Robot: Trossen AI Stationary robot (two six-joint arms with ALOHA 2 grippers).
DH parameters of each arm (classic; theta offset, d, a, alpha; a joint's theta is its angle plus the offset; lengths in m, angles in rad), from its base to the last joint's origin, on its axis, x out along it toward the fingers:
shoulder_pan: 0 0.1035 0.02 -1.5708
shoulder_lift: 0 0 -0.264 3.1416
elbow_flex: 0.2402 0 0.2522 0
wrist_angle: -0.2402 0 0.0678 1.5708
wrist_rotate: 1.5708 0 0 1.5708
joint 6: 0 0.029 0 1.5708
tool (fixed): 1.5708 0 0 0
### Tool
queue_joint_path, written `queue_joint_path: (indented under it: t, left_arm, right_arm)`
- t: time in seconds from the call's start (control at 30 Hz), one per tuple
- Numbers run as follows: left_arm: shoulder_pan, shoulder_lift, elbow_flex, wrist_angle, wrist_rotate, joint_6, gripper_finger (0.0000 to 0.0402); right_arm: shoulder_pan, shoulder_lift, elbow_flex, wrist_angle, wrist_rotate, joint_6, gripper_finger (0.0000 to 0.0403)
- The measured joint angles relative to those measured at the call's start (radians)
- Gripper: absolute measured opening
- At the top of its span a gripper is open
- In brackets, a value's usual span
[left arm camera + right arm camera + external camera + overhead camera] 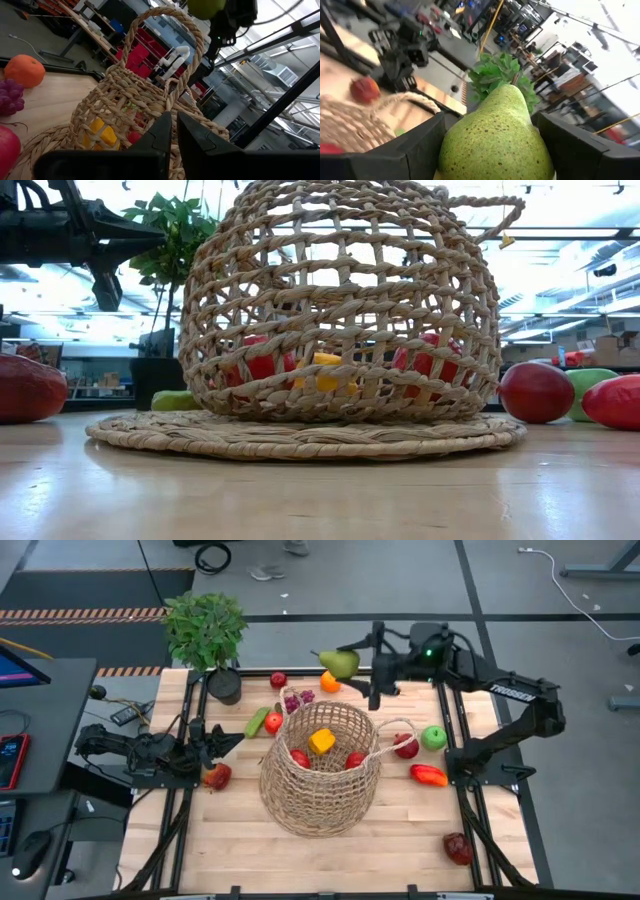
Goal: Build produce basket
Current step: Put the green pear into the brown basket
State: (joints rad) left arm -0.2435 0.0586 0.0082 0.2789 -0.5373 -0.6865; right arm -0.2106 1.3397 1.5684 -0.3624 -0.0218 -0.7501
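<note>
1. While your right gripper (345, 662) holds the green pear (497, 137) pinched between its jaws, high above the worktop's (400, 830) far edge, the pear sits just beyond the basket (322, 768), not over its mouth.
2. Release there and it would likely hit the rim, or drop among the grapes (297, 698) and orange (330, 683) below and roll off the far edge.
3. Your left gripper (225, 743), jaws pressed together and empty, waits beside the basket's left wall.
4. The basket's loop handles stand up and could snag a low approach.
5. Open room lies above the mouth; fruit crowds both flanks.
</note>
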Motion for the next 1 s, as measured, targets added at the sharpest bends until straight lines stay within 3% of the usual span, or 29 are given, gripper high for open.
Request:
queue_joint_path:
  t: [0.37,0.67,0.77,0.9,1.0]
  left_arm:
    - [0.0,0.0,0.0,-0.001,0.0,0.0,0.0034]
    - [0.0,0.0,0.0,0.0,0.0,0.0,0.0034]
    - [0.0,0.0,0.0,0.0,0.0,0.0,0.0036]
    - [0.0,0.0,0.0,0.0,0.0,0.0,0.0034]
    - [0.0,0.0,0.0,0.0,0.0,0.0,0.0035]
  right_arm:
    - [0.174,0.057,0.0,0.005,0.298,-0.133,0.0317]
    - [0.231,0.153,0.0,0.034,0.403,-0.192,0.0317]
    - [0.231,0.177,0.0,0.038,0.412,-0.097,0.0317]
    - [0.209,0.199,0.0,0.024,0.414,0.159,0.0317]
    - [0.18,0.213,-0.001,-0.034,0.354,0.371,0.0317]
